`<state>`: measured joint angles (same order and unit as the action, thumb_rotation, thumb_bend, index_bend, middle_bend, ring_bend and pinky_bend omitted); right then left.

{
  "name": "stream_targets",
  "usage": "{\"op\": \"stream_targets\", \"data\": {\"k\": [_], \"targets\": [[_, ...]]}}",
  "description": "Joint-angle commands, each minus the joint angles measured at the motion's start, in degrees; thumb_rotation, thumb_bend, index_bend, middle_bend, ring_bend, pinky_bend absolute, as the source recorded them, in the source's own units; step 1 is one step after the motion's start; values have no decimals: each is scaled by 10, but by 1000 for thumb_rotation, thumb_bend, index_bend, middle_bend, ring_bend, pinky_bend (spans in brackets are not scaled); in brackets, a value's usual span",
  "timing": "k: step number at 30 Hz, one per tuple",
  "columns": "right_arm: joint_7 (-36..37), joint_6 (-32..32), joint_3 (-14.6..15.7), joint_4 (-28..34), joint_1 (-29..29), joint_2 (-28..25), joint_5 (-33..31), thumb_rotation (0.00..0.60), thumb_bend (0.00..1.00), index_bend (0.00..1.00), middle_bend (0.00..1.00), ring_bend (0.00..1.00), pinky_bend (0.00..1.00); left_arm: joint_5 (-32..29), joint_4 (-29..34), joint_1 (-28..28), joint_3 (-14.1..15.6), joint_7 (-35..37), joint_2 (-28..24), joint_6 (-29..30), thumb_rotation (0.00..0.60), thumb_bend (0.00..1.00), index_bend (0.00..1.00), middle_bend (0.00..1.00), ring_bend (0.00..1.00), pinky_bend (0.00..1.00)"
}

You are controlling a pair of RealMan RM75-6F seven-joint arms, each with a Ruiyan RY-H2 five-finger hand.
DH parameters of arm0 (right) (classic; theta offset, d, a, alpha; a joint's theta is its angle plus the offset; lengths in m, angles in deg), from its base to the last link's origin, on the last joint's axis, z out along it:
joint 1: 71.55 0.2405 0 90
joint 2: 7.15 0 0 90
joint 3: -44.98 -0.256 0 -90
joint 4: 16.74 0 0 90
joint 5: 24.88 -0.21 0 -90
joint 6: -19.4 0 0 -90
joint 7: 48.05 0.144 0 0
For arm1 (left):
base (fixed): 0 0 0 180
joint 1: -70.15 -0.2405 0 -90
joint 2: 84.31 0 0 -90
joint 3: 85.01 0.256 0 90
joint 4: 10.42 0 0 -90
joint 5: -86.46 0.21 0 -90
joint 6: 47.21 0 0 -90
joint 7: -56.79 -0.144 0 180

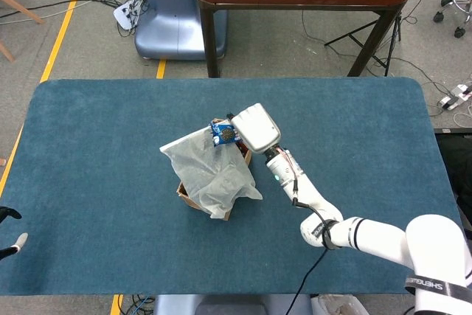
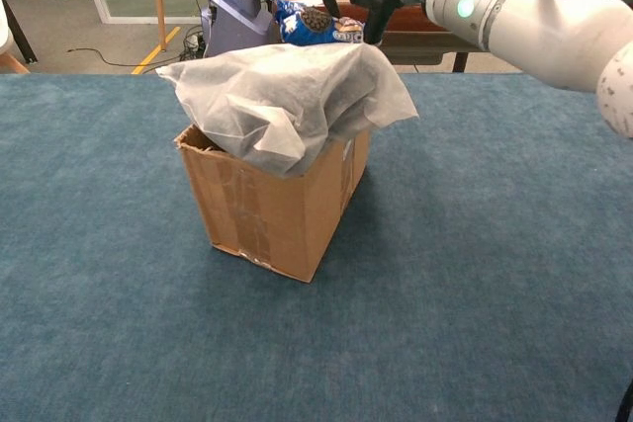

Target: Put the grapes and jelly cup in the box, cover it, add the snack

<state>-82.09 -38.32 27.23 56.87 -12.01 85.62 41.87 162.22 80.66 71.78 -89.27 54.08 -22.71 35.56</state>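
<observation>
From the head view, the right robot hand (image 1: 254, 127) pinches the blue snack packet (image 1: 223, 133) above the far edge of the cardboard box (image 1: 193, 195), over the white cover (image 1: 210, 167) draped across it. The left robot hand (image 1: 9, 231) sits at the bench (image 1: 96, 153) edge, idle; whether it is open I cannot tell.

From the chest view, the packet (image 2: 315, 24) hangs just above the cover (image 2: 282, 96), likely to be set on top. Grapes and jelly cup are hidden beneath.
</observation>
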Motion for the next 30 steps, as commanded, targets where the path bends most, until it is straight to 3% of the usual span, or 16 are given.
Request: {"op": "stream_targets", "data": {"k": [1, 6, 11, 16, 24, 30], "targets": [[24, -4, 5, -21, 5, 16, 19, 600, 163, 677, 995, 990, 917, 1, 0, 0, 0, 0, 0, 0, 600, 224, 443, 380, 306, 462], [44, -3, 14, -49, 4, 30, 30, 600, 114, 668, 995, 990, 917, 3, 3, -1, 1, -1, -1, 2, 600, 225, 443, 380, 306, 462], [53, 11, 16, -66, -1, 38, 14, 600, 10, 530, 992, 990, 918, 2, 2, -1, 1, -3, 0, 2, 600, 225, 443, 380, 306, 462], [61, 26, 18, -76, -4, 39, 5, 600, 0, 517, 992, 990, 917, 1, 2, -1, 1, -3, 0, 1, 600, 225, 443, 380, 306, 462], [97, 9, 4, -55, -4, 32, 22, 600, 0, 272, 986, 990, 917, 1, 1, 0, 1, -4, 0, 1, 600, 225, 443, 380, 306, 462], [108, -10, -3, -28, -8, 17, 35, 600, 0, 240, 986, 990, 917, 2, 2, 0, 2, -5, 0, 1, 600, 225, 443, 380, 306, 462]]}}
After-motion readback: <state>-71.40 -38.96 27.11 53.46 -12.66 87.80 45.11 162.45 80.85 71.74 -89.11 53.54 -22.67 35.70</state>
